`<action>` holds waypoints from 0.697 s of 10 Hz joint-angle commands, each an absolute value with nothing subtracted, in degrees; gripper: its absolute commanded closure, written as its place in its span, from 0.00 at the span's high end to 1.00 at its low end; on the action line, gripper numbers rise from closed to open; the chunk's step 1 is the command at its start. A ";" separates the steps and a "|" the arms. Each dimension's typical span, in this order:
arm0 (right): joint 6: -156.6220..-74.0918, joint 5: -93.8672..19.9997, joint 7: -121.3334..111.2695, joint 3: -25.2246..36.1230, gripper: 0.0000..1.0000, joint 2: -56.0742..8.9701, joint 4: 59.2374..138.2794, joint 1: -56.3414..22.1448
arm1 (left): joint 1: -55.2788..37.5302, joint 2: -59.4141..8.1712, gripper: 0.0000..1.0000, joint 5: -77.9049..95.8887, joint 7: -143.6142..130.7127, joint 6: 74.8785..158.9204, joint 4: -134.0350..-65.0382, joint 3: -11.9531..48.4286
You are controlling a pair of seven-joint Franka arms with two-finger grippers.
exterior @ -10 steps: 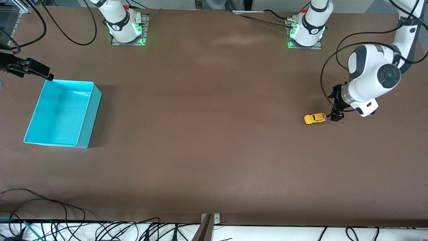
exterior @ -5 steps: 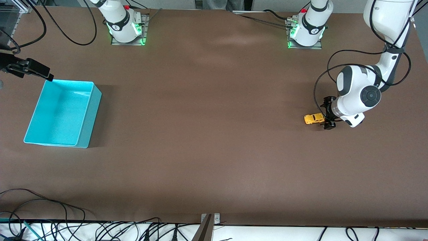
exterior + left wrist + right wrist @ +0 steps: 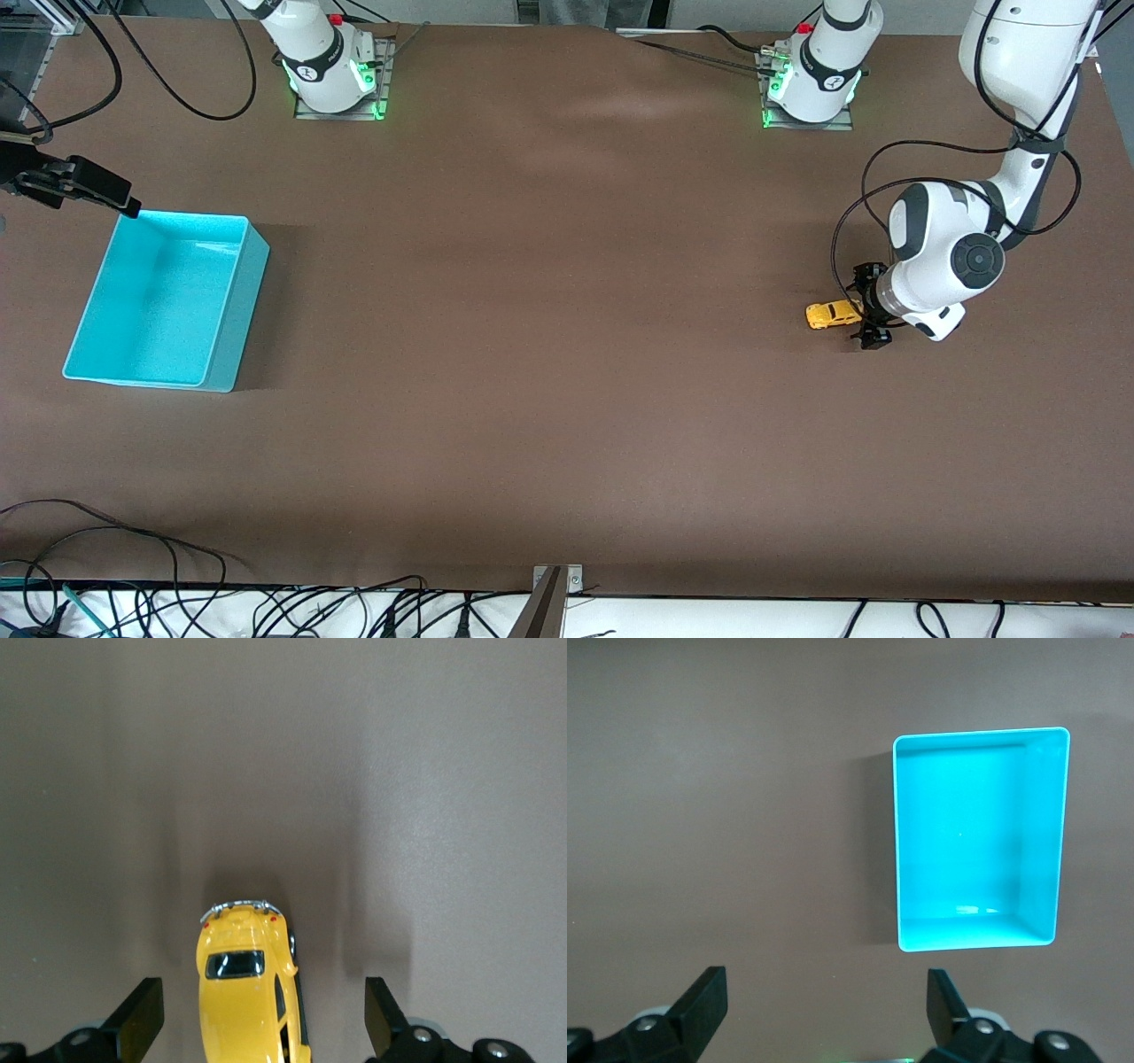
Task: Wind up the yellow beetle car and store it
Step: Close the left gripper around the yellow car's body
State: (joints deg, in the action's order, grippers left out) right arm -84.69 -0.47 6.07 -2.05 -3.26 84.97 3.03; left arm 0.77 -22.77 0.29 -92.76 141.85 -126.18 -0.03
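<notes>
Since 1 s ago my left gripper (image 3: 866, 312) dropped low, jaws wide, now straddling yellow beetle car (image 3: 833, 314) on tabletop's left-arm side; I judge grasp next. Right gripper (image 3: 819, 1014) waits wide over turquoise bin (image 3: 89, 341).

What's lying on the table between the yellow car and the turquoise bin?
Nothing: the front view shows only bare brown table between the yellow beetle car and the turquoise bin.
</notes>
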 commanded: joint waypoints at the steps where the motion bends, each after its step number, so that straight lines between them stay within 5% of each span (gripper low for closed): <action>1: -84.90 -1.67 5.89 -2.20 1.00 -2.20 86.04 3.34 | -0.88 -23.64 1.00 1.32 -95.88 142.12 -125.07 -0.53; 2: -84.55 -1.67 5.89 -2.20 1.00 -2.20 86.04 3.34 | -1.57 -23.82 0.97 1.32 -95.98 142.12 -125.07 -0.53; 4: -84.55 -1.67 5.89 -2.20 1.00 -2.20 86.04 3.34 | -2.02 -23.73 0.72 1.32 -96.24 141.95 -125.16 -0.53; 7: -85.08 -1.67 5.89 -2.20 1.00 -2.55 86.13 3.25 | -3.16 -23.29 0.11 1.23 -96.24 141.24 -125.42 -1.32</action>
